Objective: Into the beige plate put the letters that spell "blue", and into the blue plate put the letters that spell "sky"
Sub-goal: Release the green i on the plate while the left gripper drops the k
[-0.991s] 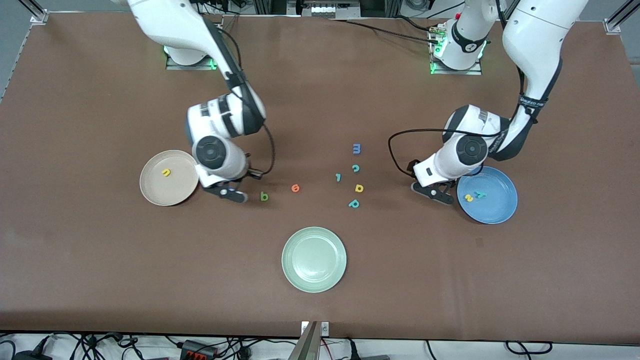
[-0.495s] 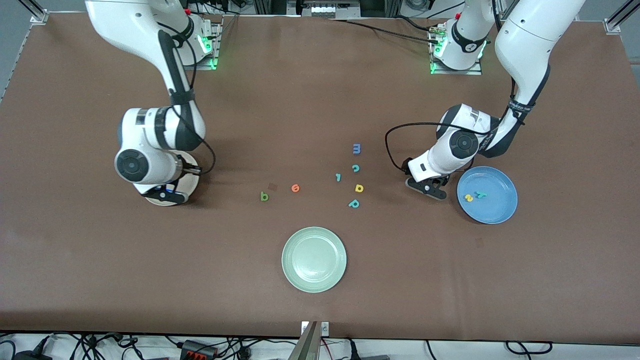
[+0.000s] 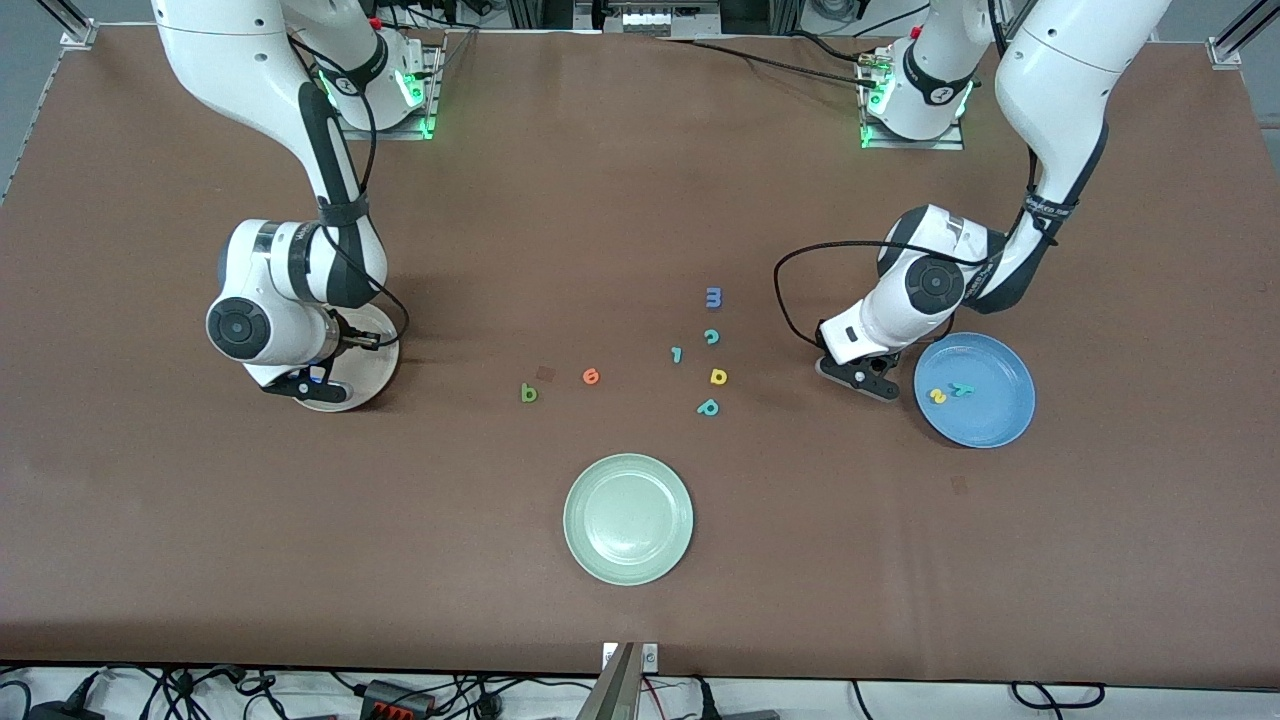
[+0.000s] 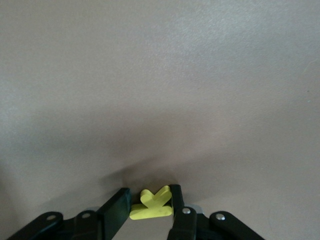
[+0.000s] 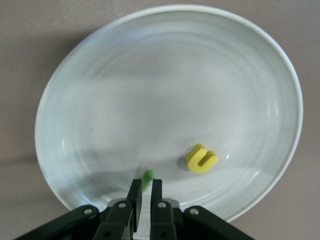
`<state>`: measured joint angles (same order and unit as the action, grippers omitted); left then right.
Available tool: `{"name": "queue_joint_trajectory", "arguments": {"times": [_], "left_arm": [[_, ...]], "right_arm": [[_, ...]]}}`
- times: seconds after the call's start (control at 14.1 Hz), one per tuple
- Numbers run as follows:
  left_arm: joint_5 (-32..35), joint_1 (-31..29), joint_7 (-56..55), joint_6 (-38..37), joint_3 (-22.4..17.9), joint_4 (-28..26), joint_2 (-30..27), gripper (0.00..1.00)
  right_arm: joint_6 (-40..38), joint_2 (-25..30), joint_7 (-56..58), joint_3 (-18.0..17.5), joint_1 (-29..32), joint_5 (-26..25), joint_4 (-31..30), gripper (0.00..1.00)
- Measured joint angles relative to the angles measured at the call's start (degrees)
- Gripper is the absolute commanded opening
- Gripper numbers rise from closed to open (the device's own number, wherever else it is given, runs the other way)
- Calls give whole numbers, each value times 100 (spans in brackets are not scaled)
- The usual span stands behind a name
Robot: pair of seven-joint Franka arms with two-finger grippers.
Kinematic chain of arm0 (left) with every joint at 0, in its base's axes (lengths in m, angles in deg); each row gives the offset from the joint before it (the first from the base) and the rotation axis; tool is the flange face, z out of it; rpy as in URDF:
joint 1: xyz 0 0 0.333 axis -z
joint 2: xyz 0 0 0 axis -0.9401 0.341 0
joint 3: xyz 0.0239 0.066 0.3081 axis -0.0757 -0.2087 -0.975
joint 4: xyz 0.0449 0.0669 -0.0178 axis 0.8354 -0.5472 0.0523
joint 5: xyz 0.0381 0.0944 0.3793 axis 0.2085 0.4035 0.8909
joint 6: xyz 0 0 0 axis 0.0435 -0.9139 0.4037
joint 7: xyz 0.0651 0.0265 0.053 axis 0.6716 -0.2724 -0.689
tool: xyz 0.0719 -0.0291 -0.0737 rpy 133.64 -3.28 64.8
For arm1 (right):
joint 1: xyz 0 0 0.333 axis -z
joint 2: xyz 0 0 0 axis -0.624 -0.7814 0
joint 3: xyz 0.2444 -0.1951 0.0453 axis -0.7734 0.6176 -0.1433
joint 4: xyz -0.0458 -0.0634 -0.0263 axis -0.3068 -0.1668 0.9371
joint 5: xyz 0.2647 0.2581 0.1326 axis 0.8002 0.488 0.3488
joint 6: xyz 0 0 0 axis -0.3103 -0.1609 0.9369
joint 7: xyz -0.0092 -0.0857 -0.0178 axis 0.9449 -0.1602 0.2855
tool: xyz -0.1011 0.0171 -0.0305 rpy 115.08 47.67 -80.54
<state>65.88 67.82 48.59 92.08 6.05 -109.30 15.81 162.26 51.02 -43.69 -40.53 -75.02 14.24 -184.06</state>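
On the table beside the blue plate [image 3: 992,425], my left gripper [image 3: 862,380] [image 4: 149,193] is shut on the yellow "k" [image 4: 152,205]. That plate holds the yellow "s" [image 3: 937,396] and teal "y" [image 3: 962,390]. My right gripper [image 3: 318,388] [image 5: 146,182] hangs over the beige plate [image 3: 375,368] [image 5: 165,90], fingers slightly apart. The dark green "l" [image 5: 148,175] is slipping out at their tips. The yellow "u" [image 5: 201,159] lies in the plate. The green "b" [image 3: 528,393] and orange "e" [image 3: 591,376] lie mid-table.
A pale green plate [image 3: 628,518] sits nearer the front camera than the letters. Toward the left arm's end from the "e" lie a blue "m" [image 3: 713,297], teal "c" [image 3: 711,336], a teal straight letter [image 3: 676,354], a yellow letter [image 3: 718,376] and teal "p" [image 3: 708,407].
My right arm swung from beside the "b" to over the beige plate and its fingers parted a little. My left gripper's wide-open fingers closed onto the "k" beside the blue plate.
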Motion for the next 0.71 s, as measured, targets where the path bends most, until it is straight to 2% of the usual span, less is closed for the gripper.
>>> {"name": "queue_joint_trajectory", "arguments": {"times": [0.28,0.5,0.71], "left_arm": [[1,-64,-6,-316,-4,74,-138,9],[2,-272,-35,-1143,-28,354,-434,9],[20,-795,23,-2109,-47,811,-630,17]], "right_arm": [[-118,115,-48,0,-53,16,250,100],[-454,201,-274,-56,-306,220,973,100],[-498,-18,-1099,-164,-849,548,1527,100]]}}
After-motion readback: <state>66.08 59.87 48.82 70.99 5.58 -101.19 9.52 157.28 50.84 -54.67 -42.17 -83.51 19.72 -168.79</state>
